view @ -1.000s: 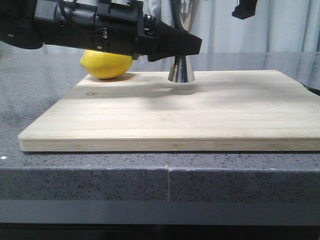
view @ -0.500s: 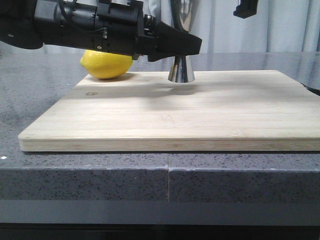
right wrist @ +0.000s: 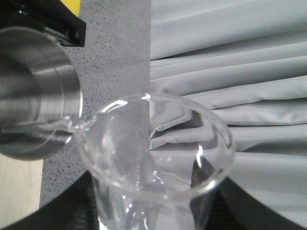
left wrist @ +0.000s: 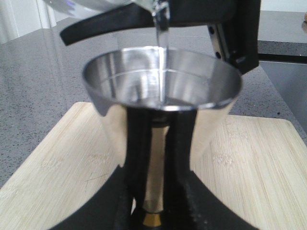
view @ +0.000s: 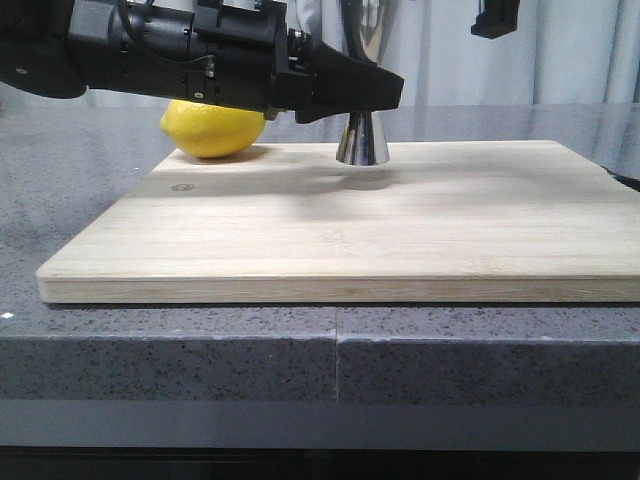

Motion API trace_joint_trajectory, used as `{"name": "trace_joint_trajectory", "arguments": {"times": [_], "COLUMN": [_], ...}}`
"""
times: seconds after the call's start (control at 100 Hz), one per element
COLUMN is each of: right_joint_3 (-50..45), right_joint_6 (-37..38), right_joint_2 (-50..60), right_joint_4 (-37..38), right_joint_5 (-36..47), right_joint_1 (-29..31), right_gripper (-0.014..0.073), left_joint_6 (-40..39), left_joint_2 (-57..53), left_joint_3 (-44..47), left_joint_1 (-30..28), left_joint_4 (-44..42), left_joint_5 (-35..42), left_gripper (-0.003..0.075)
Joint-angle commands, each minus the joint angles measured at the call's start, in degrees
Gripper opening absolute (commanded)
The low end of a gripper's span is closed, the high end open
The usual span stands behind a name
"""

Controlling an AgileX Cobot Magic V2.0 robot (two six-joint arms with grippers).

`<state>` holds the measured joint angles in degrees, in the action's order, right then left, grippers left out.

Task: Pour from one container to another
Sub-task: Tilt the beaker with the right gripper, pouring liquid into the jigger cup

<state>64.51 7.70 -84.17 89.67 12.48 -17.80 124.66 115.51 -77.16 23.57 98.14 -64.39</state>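
Tall hourglass steel jigger [left wrist: 160, 88]: polished mirror outside, brushed inside. Small clear glass beaker [right wrist: 158, 158]: smooth, glossy. Pale wooden cutting board [view: 380, 225]: matt, visible grain. Grey speckled stone desk [view: 170, 370]: semi-gloss. Black left tool [view: 345, 88]: matt plastic. Yellow lemon [view: 212, 127]: dimpled, waxy.

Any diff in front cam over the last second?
Only the right arm crept slightly right at the top edge. Left pincer remains clamped on the jigger; lemon and cutting board unmoved.
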Motion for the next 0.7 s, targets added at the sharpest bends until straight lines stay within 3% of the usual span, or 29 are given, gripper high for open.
{"name": "trace_joint_trajectory", "arguments": {"times": [0.0, 0.69], "right_joint_3": [2.09, 2.09], "right_joint_6": [-0.25, 0.48], "right_joint_2": [2.12, 2.12], "right_joint_4": [-0.36, -1.68], "right_joint_5": [0.39, 0.24], "right_joint_1": [0.15, 0.15], "right_gripper": [0.0272, 0.0272], "left_joint_6": [-0.44, -0.44], "left_joint_2": [-2.94, -2.94], "left_joint_3": [-1.8, -1.8], "left_joint_1": [0.48, 0.48], "left_joint_4": [3.83, 3.83], "left_joint_5": [-3.98, -3.98], "left_gripper": [0.004, 0.004]}}
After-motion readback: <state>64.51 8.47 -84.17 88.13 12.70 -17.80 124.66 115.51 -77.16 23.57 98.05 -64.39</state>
